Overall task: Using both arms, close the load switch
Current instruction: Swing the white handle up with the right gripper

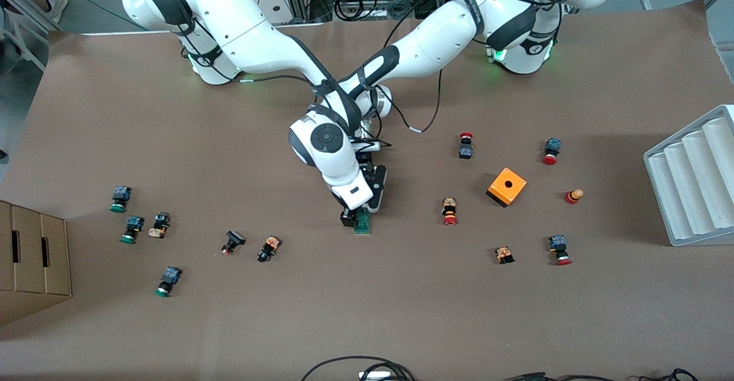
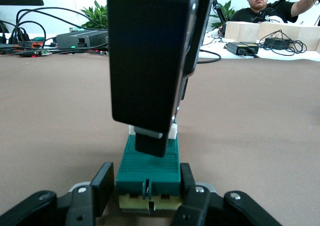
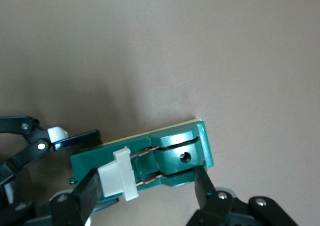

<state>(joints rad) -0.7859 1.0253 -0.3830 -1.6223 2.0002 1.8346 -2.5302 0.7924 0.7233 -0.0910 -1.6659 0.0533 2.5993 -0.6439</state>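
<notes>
Two white robot arms meet over the middle of a brown table [image 1: 401,312], well in from every edge. The load switch [image 1: 362,222], a narrow green block, lies flat there.

The left gripper [image 2: 145,196] is clenched on one end of the load switch, a black finger pressed against each long side, bracing it to the table. The right gripper [image 3: 145,191] comes down from above over the other end, where the white lever tab [image 3: 119,178] sits. Its fingers [image 3: 85,196] are drawn in and straddle the switch body just beside the tab; it seems to grip or press there, though actual contact with the tab itself cannot be made out.

Judged step: the closing move itself, one arm holding and the other working the lever. The lever bars appear nearly level with the body (so the closing looks well advanced, perhaps finished). Next would call for a firm final push on the tab while the left grip holds steady, then a release.

Small push buttons and an orange box [image 1: 507,186] lie scattered well apart from the switch.
</notes>
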